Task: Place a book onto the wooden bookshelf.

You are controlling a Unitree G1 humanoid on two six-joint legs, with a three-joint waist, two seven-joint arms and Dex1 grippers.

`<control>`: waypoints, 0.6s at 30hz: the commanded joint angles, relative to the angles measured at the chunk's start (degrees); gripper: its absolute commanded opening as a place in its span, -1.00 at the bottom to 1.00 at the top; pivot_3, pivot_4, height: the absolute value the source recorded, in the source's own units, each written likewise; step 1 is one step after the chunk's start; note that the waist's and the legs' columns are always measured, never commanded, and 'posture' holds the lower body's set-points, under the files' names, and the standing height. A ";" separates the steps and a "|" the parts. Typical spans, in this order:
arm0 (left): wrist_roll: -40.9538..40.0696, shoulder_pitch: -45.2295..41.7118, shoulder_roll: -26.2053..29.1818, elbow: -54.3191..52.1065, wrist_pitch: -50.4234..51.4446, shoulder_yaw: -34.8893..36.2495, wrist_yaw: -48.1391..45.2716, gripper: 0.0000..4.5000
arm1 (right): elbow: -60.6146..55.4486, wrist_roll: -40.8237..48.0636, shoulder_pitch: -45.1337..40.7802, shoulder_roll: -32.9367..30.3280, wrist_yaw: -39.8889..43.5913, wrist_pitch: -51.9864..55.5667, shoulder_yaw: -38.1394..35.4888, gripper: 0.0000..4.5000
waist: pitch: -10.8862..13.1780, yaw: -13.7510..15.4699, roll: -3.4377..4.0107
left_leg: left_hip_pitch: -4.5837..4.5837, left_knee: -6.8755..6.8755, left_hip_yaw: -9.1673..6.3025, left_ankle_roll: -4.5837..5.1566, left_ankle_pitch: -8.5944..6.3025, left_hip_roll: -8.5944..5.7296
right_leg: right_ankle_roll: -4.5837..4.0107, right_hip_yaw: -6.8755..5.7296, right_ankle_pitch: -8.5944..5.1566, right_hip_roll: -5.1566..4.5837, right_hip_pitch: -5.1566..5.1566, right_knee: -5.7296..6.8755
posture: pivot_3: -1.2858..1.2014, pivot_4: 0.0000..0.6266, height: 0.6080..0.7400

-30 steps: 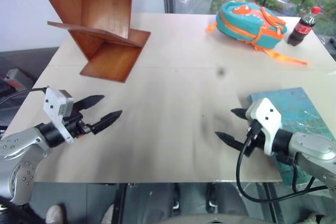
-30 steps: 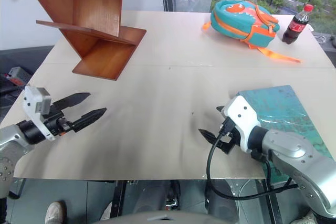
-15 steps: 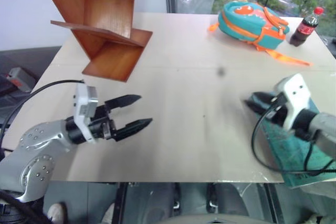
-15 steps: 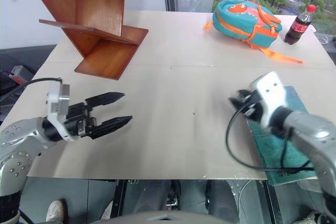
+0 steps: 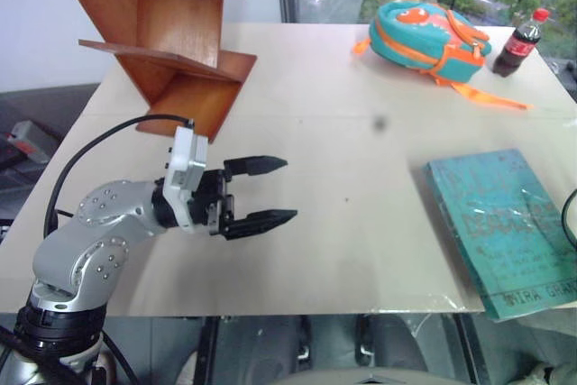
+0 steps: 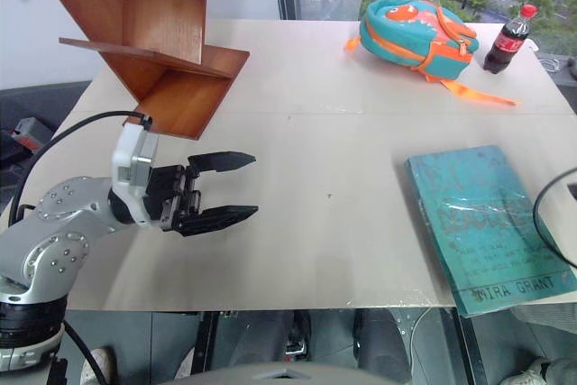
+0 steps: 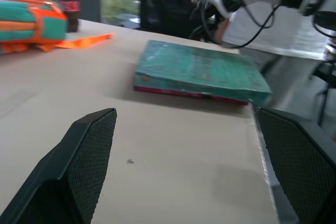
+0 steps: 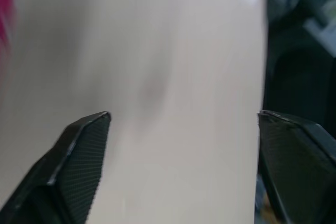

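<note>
The book lies flat at the table's near right corner, ungrasped, while the left gripper hovers mid-table with fingers spread and empty, so reaching and grasping comes next, I'd say.

Beige table, wooden bookshelf, backpack, cola bottle, book

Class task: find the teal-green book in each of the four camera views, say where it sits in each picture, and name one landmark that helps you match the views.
Left eye view: book flat at the table's right front corner.
Right eye view: same corner, at the right of the picture.
Left wrist view: across the table, upper middle, with a pink edge beneath it.
Right wrist view: I cannot make it out.
Shared landmark: the cola bottle beside the teal and orange bag.
</note>
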 commanded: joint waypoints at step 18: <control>1.23 -3.56 0.73 0.98 -1.83 -0.28 -4.24 1.00 | -28.44 12.95 1.08 11.51 9.41 19.09 0.83 0.97 | 0.04 -0.67 0.08 | 0.12 0.05 -0.01 -0.03 -0.01 0.14 | -0.01 0.06 0.01 0.03 0.08 0.04 | 0.03 -0.52 1.00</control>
